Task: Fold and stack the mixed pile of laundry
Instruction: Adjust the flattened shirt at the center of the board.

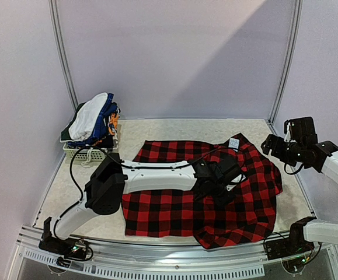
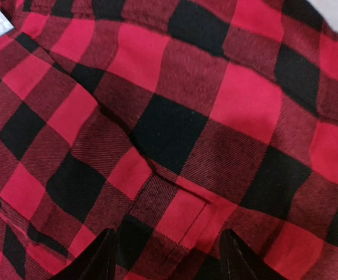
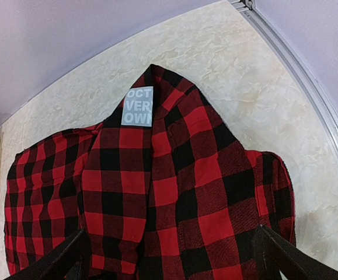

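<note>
**Plaid shirt (image 1: 157, 210) spread on the table (image 1: 174, 129), left tool (image 1: 218, 178) down on the cloth**

Red and black, the plaid shirt lies opened out across the middle of the table. In the top view its neck points toward 1 o'clock. A white label (image 3: 138, 106) with block lettering shows at the neck.

The left arm reaches in from 7 o'clock across the shirt. The left tool sits low on the fabric toward the shirt's 3 o'clock side. In its wrist view the two dark fingertips (image 2: 101, 259) stand apart, right at the cloth, with a low seam ridge running between them. No fabric is pinched yet.

The right tool (image 1: 274, 144) hangs at the table's 3 o'clock edge, raised clear of the shirt. Its fingers are spread wide with nothing between them.

At 10 o'clock, in the back corner, the rest of the laundry pile (image 1: 93, 119) is heaped in a small white lattice basket (image 1: 78, 153). White cloth lies on top, with blue and dark pieces beneath.
</note>
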